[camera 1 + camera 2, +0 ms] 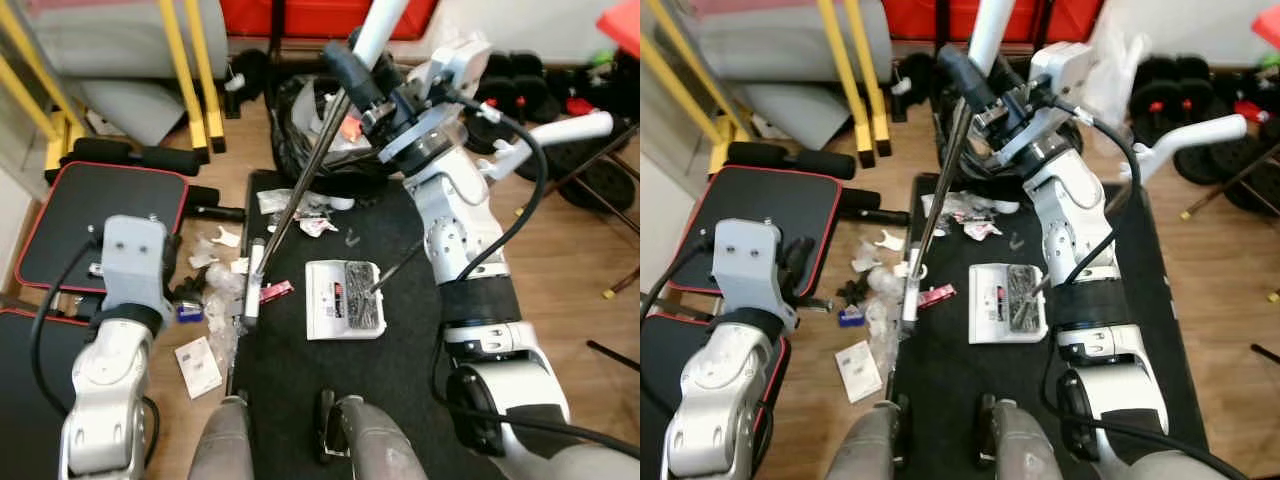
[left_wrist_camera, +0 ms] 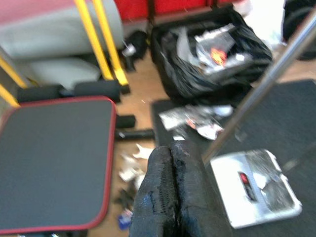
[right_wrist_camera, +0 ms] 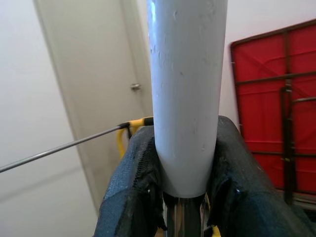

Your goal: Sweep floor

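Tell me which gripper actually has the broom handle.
The right gripper: its black fingers clamp either side of the white broom handle. The left gripper has its fingers pressed together on nothing, off beside the litter.

Mat [image 1: 400, 400] lies on the floor [image 1: 570, 260] straight ahead of my feet. Dustpan [image 1: 344, 298] sits on the mat, centre. Broom pole [image 1: 300, 185] slants from my right hand [image 1: 352, 68], far side, down to the mat's left edge. Litter [image 1: 215, 290] on the floor just left of that edge. Rubbish bag [image 1: 310, 125] behind the mat. Padded bench [image 1: 95, 225] far left.
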### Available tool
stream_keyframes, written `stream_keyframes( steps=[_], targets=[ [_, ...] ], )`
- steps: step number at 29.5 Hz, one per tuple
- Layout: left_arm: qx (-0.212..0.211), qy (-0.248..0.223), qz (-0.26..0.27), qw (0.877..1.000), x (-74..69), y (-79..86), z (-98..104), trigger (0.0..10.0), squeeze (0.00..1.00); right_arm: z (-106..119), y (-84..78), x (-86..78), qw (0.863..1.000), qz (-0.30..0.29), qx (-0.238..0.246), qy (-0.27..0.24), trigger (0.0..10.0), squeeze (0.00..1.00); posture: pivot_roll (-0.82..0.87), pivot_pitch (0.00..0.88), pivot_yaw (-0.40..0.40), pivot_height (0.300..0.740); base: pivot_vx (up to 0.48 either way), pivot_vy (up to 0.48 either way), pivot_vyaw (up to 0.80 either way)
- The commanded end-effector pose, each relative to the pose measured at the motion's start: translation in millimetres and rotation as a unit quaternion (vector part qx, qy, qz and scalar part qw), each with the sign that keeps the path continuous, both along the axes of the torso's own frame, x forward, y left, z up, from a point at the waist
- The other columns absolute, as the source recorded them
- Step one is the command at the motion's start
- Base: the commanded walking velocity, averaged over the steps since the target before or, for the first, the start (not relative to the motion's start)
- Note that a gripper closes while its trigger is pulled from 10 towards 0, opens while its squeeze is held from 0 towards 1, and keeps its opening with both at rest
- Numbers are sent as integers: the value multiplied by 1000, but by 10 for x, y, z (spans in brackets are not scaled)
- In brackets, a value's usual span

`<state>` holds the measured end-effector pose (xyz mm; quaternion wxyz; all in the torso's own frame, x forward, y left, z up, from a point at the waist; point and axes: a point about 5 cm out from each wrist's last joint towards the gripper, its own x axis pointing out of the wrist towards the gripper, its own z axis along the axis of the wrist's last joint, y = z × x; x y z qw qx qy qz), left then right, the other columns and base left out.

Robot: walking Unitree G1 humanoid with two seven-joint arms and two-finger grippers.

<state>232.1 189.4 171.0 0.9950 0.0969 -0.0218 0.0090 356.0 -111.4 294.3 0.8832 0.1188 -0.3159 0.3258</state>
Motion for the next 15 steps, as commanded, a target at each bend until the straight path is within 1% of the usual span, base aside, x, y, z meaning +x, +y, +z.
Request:
stream_keyframes(
  steps=[1, 2, 3, 4, 5, 6, 8, 9, 11, 13, 14, 15],
  targets=[
    [-18, 10, 4, 1000, -68, -11, -20, 10000, 0, 121, -12, -28, 999, 0, 9, -39, 10000, 0, -44, 408, -134, 740, 0, 0, 0],
    [-18, 10, 4, 1000, -68, -11, -20, 10000, 0, 121, -12, -28, 999, 0, 9, -39, 10000, 0, -44, 408, -134, 740, 0, 0, 0],
    [-38, 12, -24, 999, -113, -75, -4, 10000, 0, 141, -35, -7, 999, -1, 17, -46, 10000, 0, -42, 415, -133, 740, 0, 0, 0],
    [-38, 12, -24, 999, -113, -75, -4, 10000, 0, 141, -35, -7, 999, -1, 17, -46, 10000, 0, -42, 415, -133, 740, 0, 0, 0],
    [-39, 14, -39, 998, -142, -94, -5, 10000, 0, 152, -53, 9, 999, -5, 21, -50, 10000, 0, -36, 435, -128, 740, 0, 0, 0],
    [-37, 17, -48, 998, -162, -103, -6, 10000, 0, 158, -65, 20, 998, -7, 23, -52, 10000, 0, -36, 435, -128, 740, 0, 0, 0],
    [-35, 19, -54, 998, -179, -107, -7, 10000, 0, 163, -75, 29, 998, -10, 24, -54, 10000, 0, -36, 435, -128, 740, 0, 0, 0],
    [-28, 24, -57, 998, -199, -100, -1, 10000, 0, 166, -94, 40, 998, -13, 22, -57, 10000, 0, -26, 463, -121, 740, 0, 0, 0],
    [-23, 28, -59, 998, -215, -95, 4, 10000, 0, 168, -108, 49, 998, -16, 21, -59, 10000, 0, -26, 463, -121, 740, 0, 0, 0],
    [-22, 30, -64, 997, -266, -85, 25, 10000, 0, 191, -159, 55, 997, -21, 22, -66, 10000, 0, -26, 473, -120, 740, 0, 0, 0],
    [-22, 30, -64, 997, -266, -85, 25, 10000, 0, 191, -159, 55, 997, -21, 22, -66, 10000, 0, -26, 473, -120, 740, 0, 0, 0],
    [-28, 29, -66, 997, -290, -78, 40, 10000, 0, 209, -185, 49, 997, -22, 26, -70, 10000, 0, -23, 491, -125, 740, 0, 0, 0]
  ],
)
